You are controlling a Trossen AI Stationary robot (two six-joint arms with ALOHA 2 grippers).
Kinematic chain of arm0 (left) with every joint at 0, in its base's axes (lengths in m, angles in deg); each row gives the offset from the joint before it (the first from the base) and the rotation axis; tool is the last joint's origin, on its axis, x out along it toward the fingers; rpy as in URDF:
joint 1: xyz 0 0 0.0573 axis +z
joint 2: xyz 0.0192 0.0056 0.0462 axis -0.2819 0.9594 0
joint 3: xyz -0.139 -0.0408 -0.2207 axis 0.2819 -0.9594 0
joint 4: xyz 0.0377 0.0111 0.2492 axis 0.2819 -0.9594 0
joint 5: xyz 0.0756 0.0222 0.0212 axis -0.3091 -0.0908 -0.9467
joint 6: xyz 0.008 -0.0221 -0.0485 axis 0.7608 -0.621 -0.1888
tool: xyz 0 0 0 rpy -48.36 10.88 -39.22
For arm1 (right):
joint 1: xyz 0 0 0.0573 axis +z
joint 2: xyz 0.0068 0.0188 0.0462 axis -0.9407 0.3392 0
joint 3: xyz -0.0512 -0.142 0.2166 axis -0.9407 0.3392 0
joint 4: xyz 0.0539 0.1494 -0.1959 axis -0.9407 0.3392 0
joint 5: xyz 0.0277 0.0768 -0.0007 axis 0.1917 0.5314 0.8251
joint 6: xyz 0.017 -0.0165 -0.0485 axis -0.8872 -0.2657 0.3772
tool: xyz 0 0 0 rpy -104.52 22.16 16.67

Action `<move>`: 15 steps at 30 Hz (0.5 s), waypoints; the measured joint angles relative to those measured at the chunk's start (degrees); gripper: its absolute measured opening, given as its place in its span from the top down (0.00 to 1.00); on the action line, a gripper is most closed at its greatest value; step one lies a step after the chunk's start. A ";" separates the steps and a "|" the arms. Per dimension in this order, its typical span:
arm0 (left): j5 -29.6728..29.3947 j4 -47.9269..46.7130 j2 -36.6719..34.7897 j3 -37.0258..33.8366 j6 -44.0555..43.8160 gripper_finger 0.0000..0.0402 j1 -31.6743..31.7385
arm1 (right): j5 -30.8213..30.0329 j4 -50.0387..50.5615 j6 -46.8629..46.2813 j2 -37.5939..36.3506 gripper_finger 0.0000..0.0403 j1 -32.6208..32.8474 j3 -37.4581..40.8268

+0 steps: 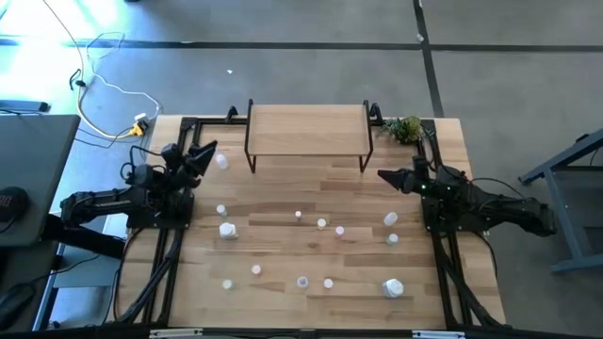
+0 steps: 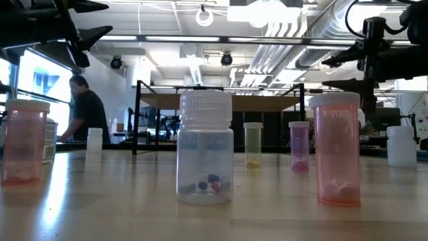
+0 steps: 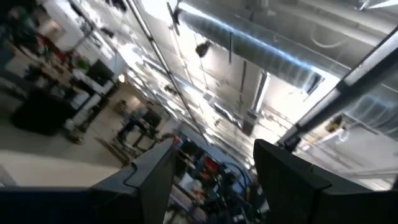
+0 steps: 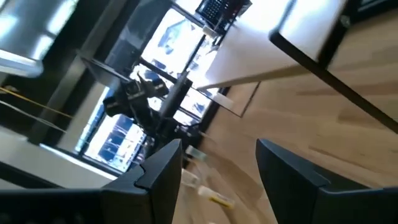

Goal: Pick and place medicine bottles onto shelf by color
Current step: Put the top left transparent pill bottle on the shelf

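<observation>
While both dark arms hang raised at the desk's side edges, we see every small white plastic medicine bottle (image 1: 228, 230) standing on the wood-plank desk (image 1: 283, 311), and the low light-wood shelf (image 1: 306, 130) on thin black legs at the far edge bears nothing. The bottles lie scattered over the middle and near half of the desk, with one small bottle (image 1: 221, 161) near the far-left corner, just beside the left claw (image 1: 205, 151).

Our left claw stands open and empty, tipped up toward the ceiling in its wrist view. Our right claw (image 1: 384, 175) also stands open and holds nothing, near the shelf's right legs.

We judge that sorting has not begun. The main risk is the crowding in the middle: a pink-tinted bottle (image 2: 338, 148), a clear white-capped one (image 2: 205, 146) and several more stand near one another, so a claw descending on one could tip its neighbour and send it rolling toward the near edge. The larger bottle (image 1: 393, 287) near the near-right corner sits close to the edge already. The shelf's legs could catch the right claw on a careless approach.

Open room lies on the bare strip between the shelf and the bottles.
</observation>
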 joint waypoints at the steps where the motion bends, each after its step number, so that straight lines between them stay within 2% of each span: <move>1: -0.37 0.04 0.00 0.83 1.45 0.48 0.00 | 0.00 -0.25 -0.07 -0.02 0.51 0.01 -0.32; 6: -0.40 -3.63 0.90 7.62 12.78 0.49 0.00 | -3.15 -0.37 0.71 0.00 0.51 0.00 -2.32; 10: -1.65 -16.76 4.44 15.88 20.07 0.49 -0.01 | -5.51 -0.35 4.05 0.00 0.51 0.00 -5.24; 15: -5.53 -35.37 11.15 27.55 22.60 0.49 0.00 | -7.08 -0.42 10.21 -0.02 0.51 0.00 -10.79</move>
